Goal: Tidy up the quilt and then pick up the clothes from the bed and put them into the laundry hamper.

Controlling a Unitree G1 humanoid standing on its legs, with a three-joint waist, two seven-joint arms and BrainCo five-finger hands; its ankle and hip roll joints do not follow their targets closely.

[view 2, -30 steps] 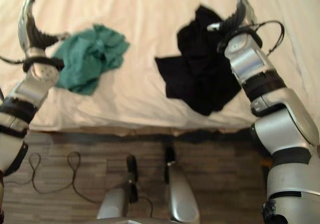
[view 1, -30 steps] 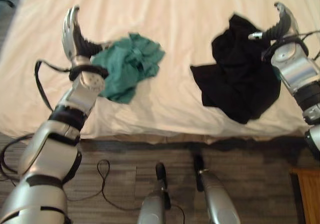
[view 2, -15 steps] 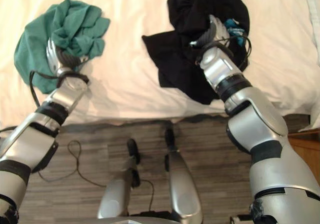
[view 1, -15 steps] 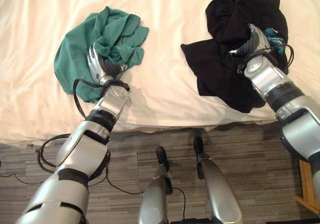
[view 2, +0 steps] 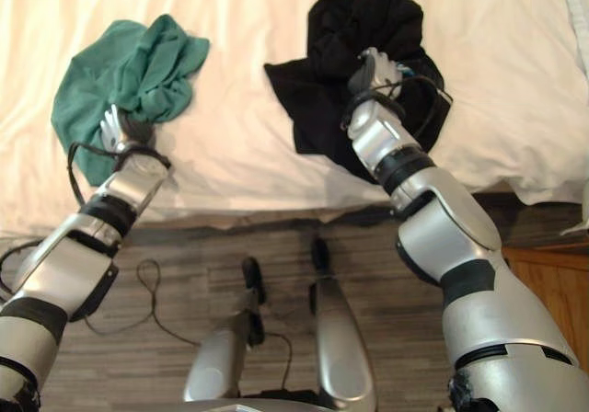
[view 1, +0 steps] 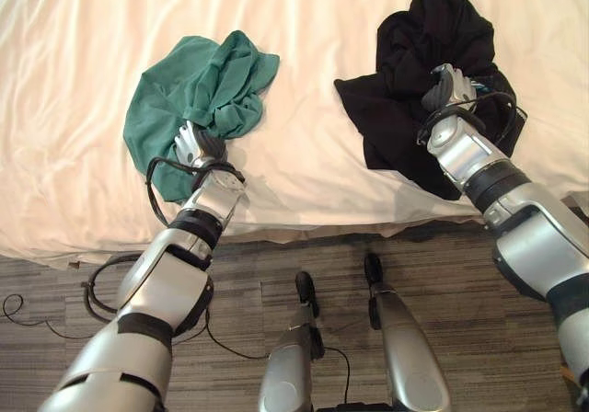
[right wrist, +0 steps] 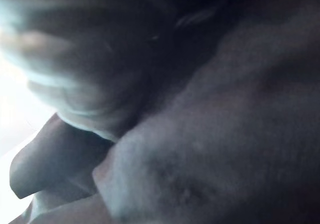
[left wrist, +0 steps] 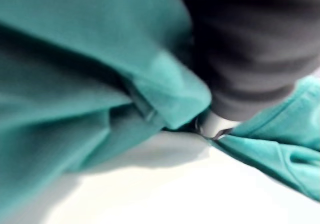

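A crumpled green garment (view 1: 198, 85) lies on the left of the white quilt (view 1: 313, 145). My left hand (view 1: 190, 143) rests on its near edge and is sunk into the cloth; the left wrist view shows green folds (left wrist: 75, 84) pressed close against the hand. A black garment (view 1: 409, 58) lies heaped on the right of the bed. My right hand (view 1: 444, 85) is pushed into its middle, with dark cloth (right wrist: 225, 134) all around it in the right wrist view.
The bed's front edge (view 1: 304, 228) runs across the view, with grey carpet (view 1: 276, 274) below it. A wooden furniture corner (view 2: 552, 274) stands at the right by the bed. A white fold of bedding (view 2: 552, 154) hangs at the right edge.
Both hands have come down from raised above the bed onto the garments, the left into the green one, the right into the black one. The camera has also shifted.
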